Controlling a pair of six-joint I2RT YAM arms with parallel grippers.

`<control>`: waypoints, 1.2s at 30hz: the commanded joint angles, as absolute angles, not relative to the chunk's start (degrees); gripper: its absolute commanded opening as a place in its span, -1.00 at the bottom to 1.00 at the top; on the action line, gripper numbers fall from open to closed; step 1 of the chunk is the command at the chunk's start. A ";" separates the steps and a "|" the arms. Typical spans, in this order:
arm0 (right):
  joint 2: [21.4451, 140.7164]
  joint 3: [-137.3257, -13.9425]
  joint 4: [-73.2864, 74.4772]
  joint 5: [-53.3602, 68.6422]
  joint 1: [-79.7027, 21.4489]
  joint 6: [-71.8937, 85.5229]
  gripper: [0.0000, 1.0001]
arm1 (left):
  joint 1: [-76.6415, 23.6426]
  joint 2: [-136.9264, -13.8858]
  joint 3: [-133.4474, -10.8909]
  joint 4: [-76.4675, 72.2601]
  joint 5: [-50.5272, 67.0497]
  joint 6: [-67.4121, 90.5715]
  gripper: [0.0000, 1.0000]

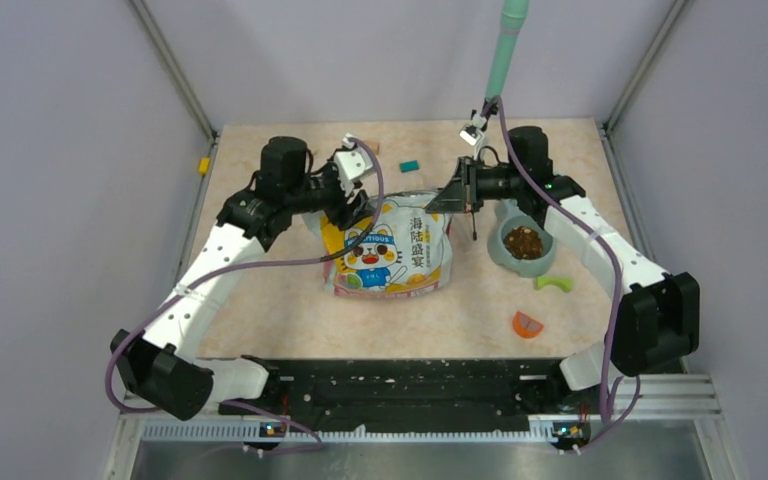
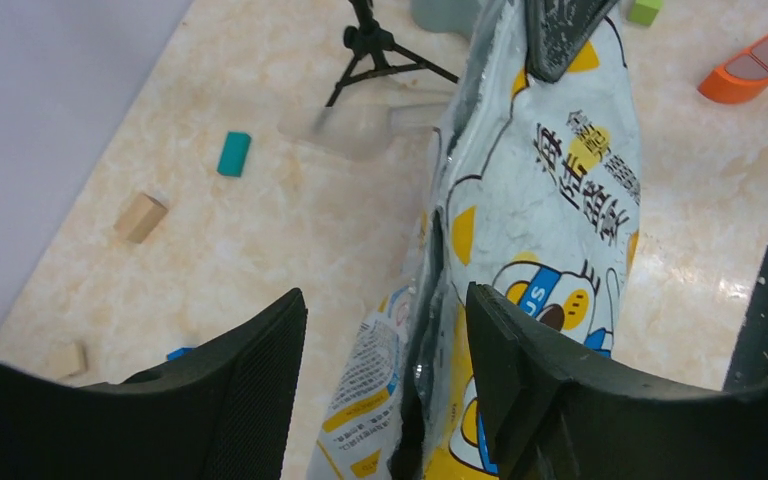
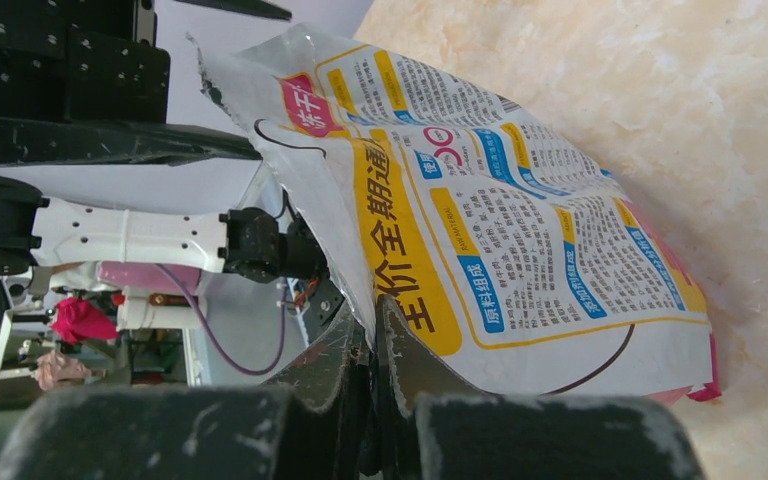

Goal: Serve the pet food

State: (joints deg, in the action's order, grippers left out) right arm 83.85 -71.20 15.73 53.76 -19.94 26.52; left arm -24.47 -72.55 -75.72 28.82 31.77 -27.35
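The pet food (image 1: 524,242) shows as brown kibble inside a grey-green bowl (image 1: 501,258) on the right. The cat-print bag (image 1: 392,250) lies mid-table with its top edge raised. My right gripper (image 1: 457,196) is shut on the bag's upper right edge; in the right wrist view the bag's (image 3: 520,220) edge is pinched in the gripper (image 3: 375,330). My left gripper (image 1: 352,208) stands open at the bag's upper left corner. In the left wrist view the gripper (image 2: 385,300) straddles the bag's (image 2: 560,180) open edge with gaps on both sides.
A small black tripod (image 2: 370,45) and a clear scoop-like piece (image 2: 360,125) sit beyond the bag. Loose pieces lie around: teal block (image 1: 409,165), wooden block (image 2: 140,217), yellow block (image 1: 203,165), green piece (image 1: 553,283), orange piece (image 1: 527,324). A teal pole (image 1: 505,50) stands at the back.
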 commanded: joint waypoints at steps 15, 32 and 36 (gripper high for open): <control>75.69 -73.06 9.91 53.04 -23.34 12.21 0.11 | -24.68 -74.35 -83.32 51.19 44.93 -31.75 -1.00; 70.77 -66.84 15.07 38.06 -38.53 -26.36 0.63 | -17.75 -75.22 -88.55 56.06 58.49 -26.02 -1.00; 72.29 -67.58 13.01 38.90 -40.25 -26.30 0.52 | -17.77 -75.02 -88.11 55.42 58.14 -24.83 -1.00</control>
